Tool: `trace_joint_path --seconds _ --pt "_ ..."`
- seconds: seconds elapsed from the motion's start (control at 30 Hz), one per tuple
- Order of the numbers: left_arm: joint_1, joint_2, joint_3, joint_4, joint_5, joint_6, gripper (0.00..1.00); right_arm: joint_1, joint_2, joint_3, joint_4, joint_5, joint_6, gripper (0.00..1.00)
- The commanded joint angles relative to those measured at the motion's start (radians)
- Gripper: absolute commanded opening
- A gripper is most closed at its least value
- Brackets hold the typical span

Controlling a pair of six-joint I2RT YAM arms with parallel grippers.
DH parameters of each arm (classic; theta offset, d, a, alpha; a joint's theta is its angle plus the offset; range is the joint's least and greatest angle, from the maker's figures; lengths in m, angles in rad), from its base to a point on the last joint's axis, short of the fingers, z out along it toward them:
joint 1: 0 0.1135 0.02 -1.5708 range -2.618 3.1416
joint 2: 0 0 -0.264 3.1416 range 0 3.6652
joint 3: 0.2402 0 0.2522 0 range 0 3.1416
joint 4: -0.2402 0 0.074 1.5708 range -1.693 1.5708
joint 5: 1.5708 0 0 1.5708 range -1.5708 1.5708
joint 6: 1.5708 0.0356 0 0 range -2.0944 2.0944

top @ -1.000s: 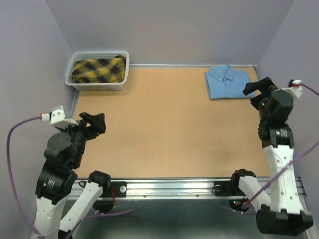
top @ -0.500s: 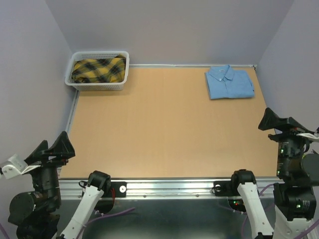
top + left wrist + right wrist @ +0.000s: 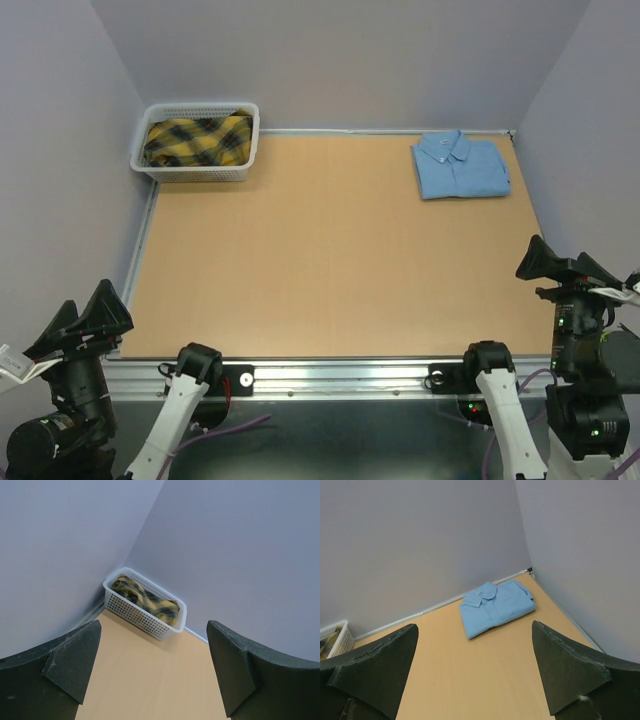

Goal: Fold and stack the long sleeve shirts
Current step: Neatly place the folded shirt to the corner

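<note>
The overhead view shows the whole tan table (image 3: 330, 260). A folded light blue shirt (image 3: 461, 167) lies flat in the upper right of the frame, collar toward the back wall. A white basket (image 3: 195, 172) holding a yellow and black plaid cloth (image 3: 197, 140) sits in the upper left.

Each wrist view catches mainly 1 of these. The left wrist view frames the basket against the corner of 2 walls, with no shirt in sight. The right wrist view frames the shirt in the far right corner, with only a sliver of the basket at its left edge.

The left gripper (image 3: 87, 300) sits at the lower left and the right gripper (image 3: 560, 255) at the lower right. Both have their fingers spread wide and hold nothing.

The table top is bare wood-coloured board, closed in by plain pale lilac walls on 3 sides. A metal rail (image 3: 330, 378) runs along the near edge.

Compared with 1 second ago, both arms have pulled back off the table to the bottom corners. The right gripper was then just beside the shirt. The shirt and basket have not moved.
</note>
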Motion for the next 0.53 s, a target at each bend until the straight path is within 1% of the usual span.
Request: trace_joint_path --seconds 0.0,0.5 --pt "0.001 -0.030 -0.007 0.025 -0.027 -0.018 0.99 0.010 -0.012 -0.018 0.000 0.022 -0.010 1.00" --pt "0.001 -0.031 -0.045 0.061 -0.029 -0.027 0.99 0.023 -0.017 -0.028 0.012 0.038 -0.032 1.00"
